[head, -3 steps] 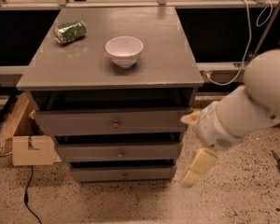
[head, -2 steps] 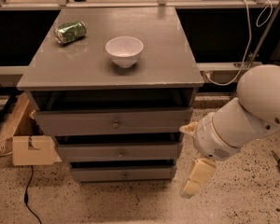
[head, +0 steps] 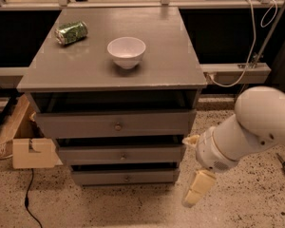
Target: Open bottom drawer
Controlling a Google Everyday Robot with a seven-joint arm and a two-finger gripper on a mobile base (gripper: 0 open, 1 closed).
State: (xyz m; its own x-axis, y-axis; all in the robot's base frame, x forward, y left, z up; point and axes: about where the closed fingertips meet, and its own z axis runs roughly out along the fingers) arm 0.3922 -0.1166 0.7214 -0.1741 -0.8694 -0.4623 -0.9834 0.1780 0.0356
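The bottom drawer (head: pixel 126 176) is the lowest and narrowest of three grey drawer fronts, with a small round knob (head: pixel 127 178) at its centre. It stands nearly closed, with a dark gap above it. My gripper (head: pixel 188 172) hangs on the white arm (head: pixel 249 132) just right of the cabinet, level with the middle and bottom drawers. Its cream fingers (head: pixel 197 190) are spread apart and hold nothing. It is not touching the knob.
A white bowl (head: pixel 126 52) and a green can (head: pixel 71 33) lying on its side sit on the cabinet top (head: pixel 171 56). The top drawer (head: pixel 115 125) and middle drawer (head: pixel 121 155) are above. A cardboard box (head: pixel 32 152) and a cable (head: pixel 28 198) lie on the speckled floor at left.
My arm and gripper have moved a little lower and left, closer to the cabinet's right side. The drawers have not moved.
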